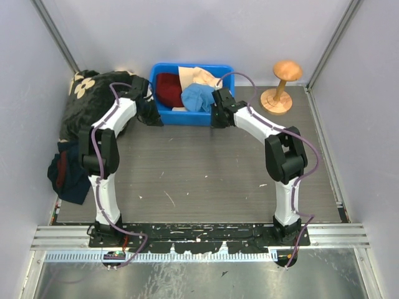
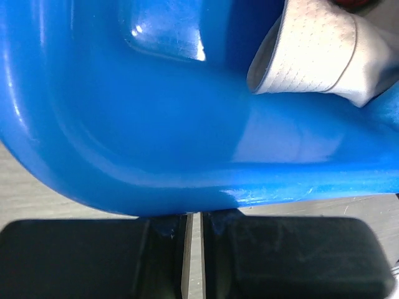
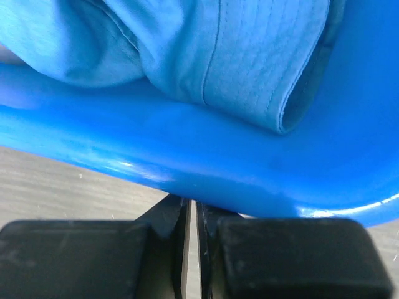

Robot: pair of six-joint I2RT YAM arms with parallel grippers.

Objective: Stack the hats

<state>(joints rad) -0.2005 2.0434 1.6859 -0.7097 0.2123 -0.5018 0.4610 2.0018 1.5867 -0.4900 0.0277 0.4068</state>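
Far centre: blue bin (image 1: 187, 117); right: wooden stand (image 1: 280, 89); left: floral blanket (image 1: 84, 113)

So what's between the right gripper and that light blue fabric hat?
Just the blue plastic bin's wall: right gripper shut against its outside, light blue hat inside. Right wrist view shows it.

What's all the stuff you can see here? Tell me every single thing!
blue plastic bin: one, blue, back middle of the table
dark red fabric bucket hat: one, dark red, bin's left side
light blue fabric bucket hat: one, light blue, bin's near right
cream-beige fabric hats: at least one, cream, bin's back; exact count unclear
wooden hat stand: one, light brown, back right
black blanket with cream flowers: one, back left
navy cloth with red trim: one, left edge
grey wood-grain table: one, grey, underneath
left gripper: one, black, shut against outside of bin's near-left wall
right gripper: one, black, shut against outside of bin's near-right wall
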